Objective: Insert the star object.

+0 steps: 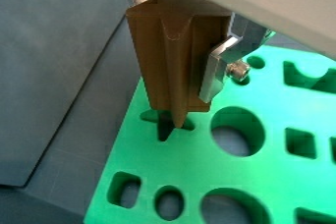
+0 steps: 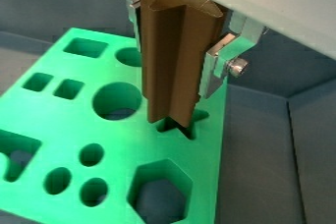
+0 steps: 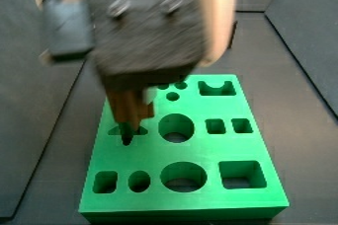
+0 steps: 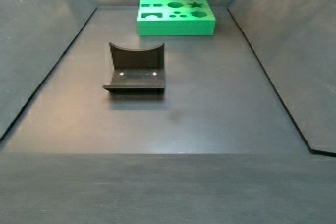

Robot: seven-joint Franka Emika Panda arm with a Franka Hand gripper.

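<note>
One hand (image 2: 184, 66) clamps one star object (image 2: 175, 61) (upright), tip just above green board (image 2: 53, 130) hole.

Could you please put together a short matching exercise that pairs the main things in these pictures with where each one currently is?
Things:
1. star object
2. green board
3. fixture
4. claw

Places:
A. standing alone on the floor, nearer the middle
B. shut around the peg, above the board
C. upright, lower end at a board hole
D. on the floor at the far end in a side view

Pairs: 1-C, 2-D, 3-A, 4-B
</note>
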